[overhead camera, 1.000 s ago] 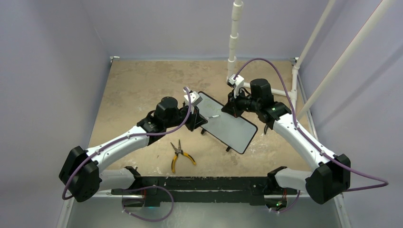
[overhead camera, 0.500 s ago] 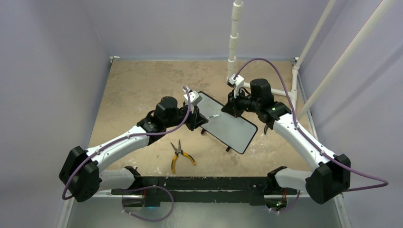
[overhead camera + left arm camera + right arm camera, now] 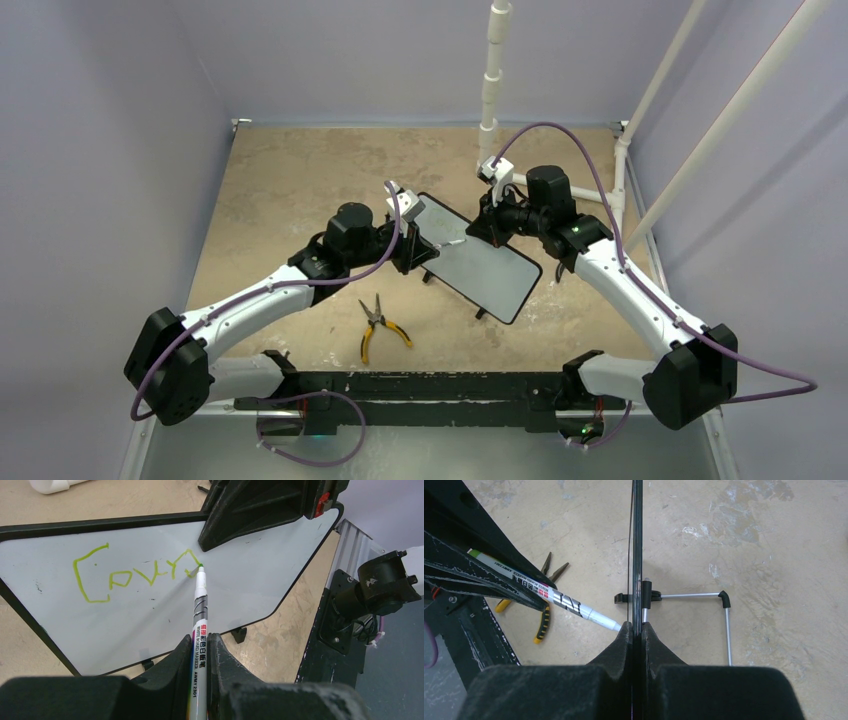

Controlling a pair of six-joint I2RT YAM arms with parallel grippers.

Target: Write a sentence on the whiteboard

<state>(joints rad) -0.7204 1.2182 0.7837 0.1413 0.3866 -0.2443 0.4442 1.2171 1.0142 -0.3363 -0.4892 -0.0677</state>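
whiteboard [image 3: 250, 597]: propped mid-table [image 3: 280, 180], white face, black frame | sentence [image 3: 135, 574]: one yellow-green scrawled row | left gripper [image 3: 200, 652]: pinching marker [image 3: 201, 592], tip touching whiteboard | right gripper [image 3: 635, 630]: clamped on whiteboard edge

arms [image 3: 250, 300] were white with black joints, purple cables [image 3: 560, 130] looped alongside, fingers [image 3: 616, 652] were matte black wedges

The whiteboard [image 3: 490, 270] is standing mid-table between the left gripper [image 3: 200, 645], whose marker [image 3: 200, 600] is touching it, and the right gripper [image 3: 636, 630]; the pliers [image 3: 378, 326] are lying nearer, leftward.
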